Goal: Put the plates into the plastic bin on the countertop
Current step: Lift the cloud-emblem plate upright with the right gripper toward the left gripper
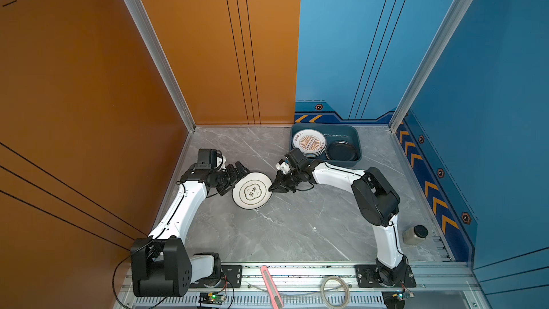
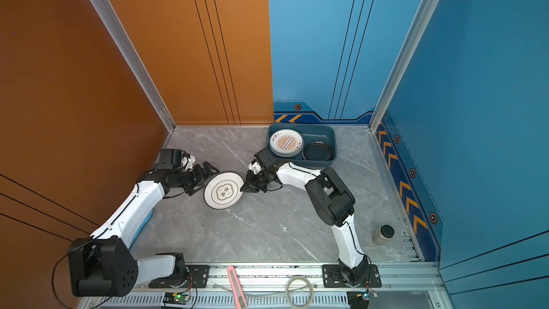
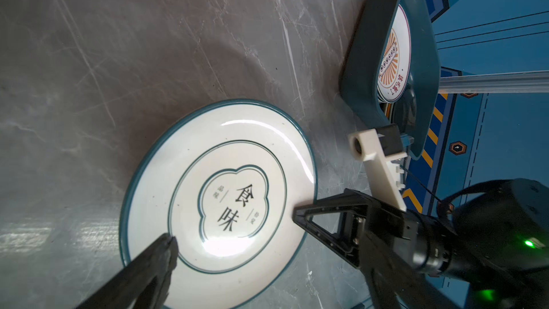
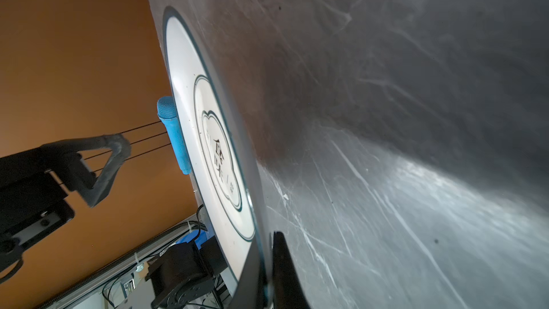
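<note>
Plate [image 1: 252, 190] rim in right end effector [image 1: 271, 188]

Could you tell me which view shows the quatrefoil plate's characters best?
The left wrist view: the quatrefoil plate is close, face-on, characters sharp. In both top views they are tiny; the right wrist view shows them foreshortened.

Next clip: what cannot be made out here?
Stack beneath the sunburst plate in the bin: both top views, layers too small to count.
Contents of the jar: both top views, too small.
</note>
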